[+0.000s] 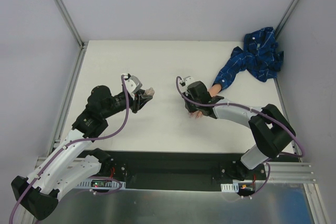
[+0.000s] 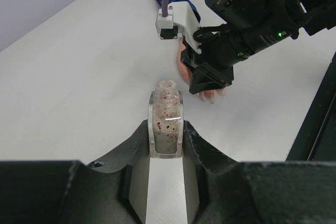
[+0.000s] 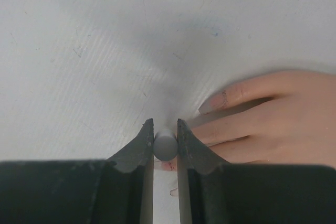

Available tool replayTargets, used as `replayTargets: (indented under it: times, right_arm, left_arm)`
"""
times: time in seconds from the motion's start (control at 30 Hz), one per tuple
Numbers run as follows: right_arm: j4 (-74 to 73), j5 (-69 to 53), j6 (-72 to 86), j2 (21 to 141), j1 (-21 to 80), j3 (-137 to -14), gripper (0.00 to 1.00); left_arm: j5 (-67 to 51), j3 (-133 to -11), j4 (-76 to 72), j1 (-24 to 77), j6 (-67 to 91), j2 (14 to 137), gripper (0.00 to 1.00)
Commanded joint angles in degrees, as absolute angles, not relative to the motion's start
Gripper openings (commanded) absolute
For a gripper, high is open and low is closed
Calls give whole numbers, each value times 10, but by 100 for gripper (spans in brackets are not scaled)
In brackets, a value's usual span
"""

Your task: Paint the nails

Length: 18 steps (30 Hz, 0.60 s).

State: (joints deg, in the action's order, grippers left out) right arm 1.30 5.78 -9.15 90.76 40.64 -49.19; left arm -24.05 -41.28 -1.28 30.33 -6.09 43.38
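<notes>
Pinkish nails (image 3: 214,104): sitting at the fingertips of the mannequin hand (image 3: 283,114), which is lying back-up on the white table (image 1: 157,66), right of centre, directly under the right gripper (image 3: 165,129); one nail is showing reddish specks
Handling, nails: looking tiny, hard and glossy, so wet polish is likely to be sliding or pooling; judging a light brush touch is what they are needing, not a grasp
Handling, hand: appearing light and stiff, probably shifting if pushed; the blue sleeve (image 1: 252,59) end is looking like the safest place to steady it
State of right gripper: fingers nearly closed, pinching a small grey round stub (image 3: 165,148), presumably the brush handle; bristles are not showing
State of left gripper (image 2: 166,129): fingers clamping the clear polish bottle (image 2: 166,114), keeping it roughly on its side, neck uncapped, apart from the hand
Writing: no brand, label or text is reading on anything in view
</notes>
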Motion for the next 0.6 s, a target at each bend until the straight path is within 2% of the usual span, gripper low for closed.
replayTargets:
  times: [0.0,0.57]
  right_arm:
    - [19,69,-93,902,410,-499,0]
    - [12,76,-91,874,410,-470,0]
  left_arm:
    - [-260,-413,-42,301,-66,428,0]
    - [-258,-413,-42,301,-67,427,0]
